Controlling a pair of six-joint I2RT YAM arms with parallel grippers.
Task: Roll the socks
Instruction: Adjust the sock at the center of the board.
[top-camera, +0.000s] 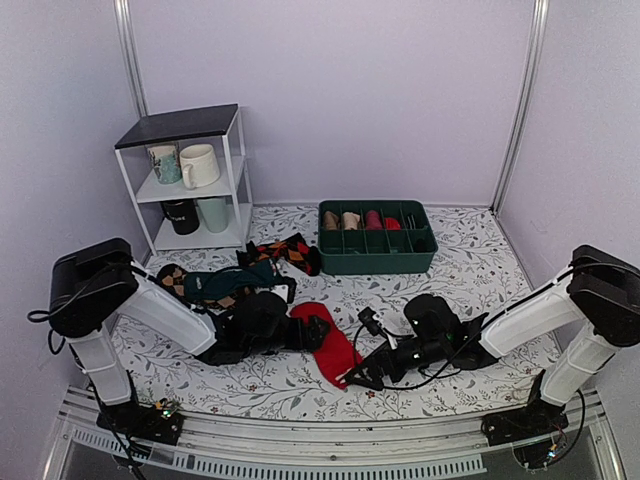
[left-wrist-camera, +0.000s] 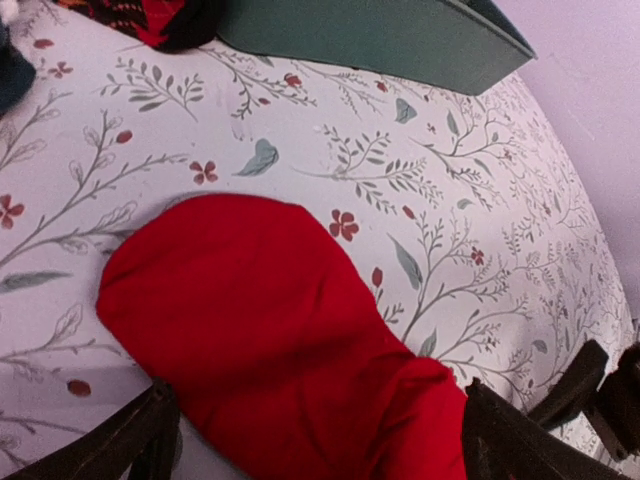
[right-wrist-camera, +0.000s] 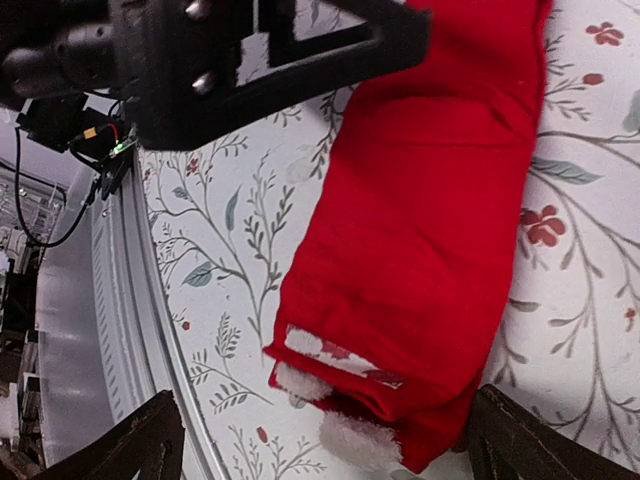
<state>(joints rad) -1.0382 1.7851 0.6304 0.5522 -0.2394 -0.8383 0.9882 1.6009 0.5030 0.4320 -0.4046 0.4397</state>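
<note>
Nearest the lens, spread fingers (right-wrist-camera: 150, 445) of the right gripper (right-wrist-camera: 320, 430), unclenched, straddling the cuff end of the socks (right-wrist-camera: 420, 230); left gripper (left-wrist-camera: 315, 445) likewise unclenched, astride the toe half. Lying flat on the floral table (top-camera: 450, 280) between both arms. Best to pinch both cuff layers together, then roll tightly toeward while pinning the far end.

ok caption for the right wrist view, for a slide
Right tool open astride one end of the red socks lying flat on the floral tablecloth
</note>
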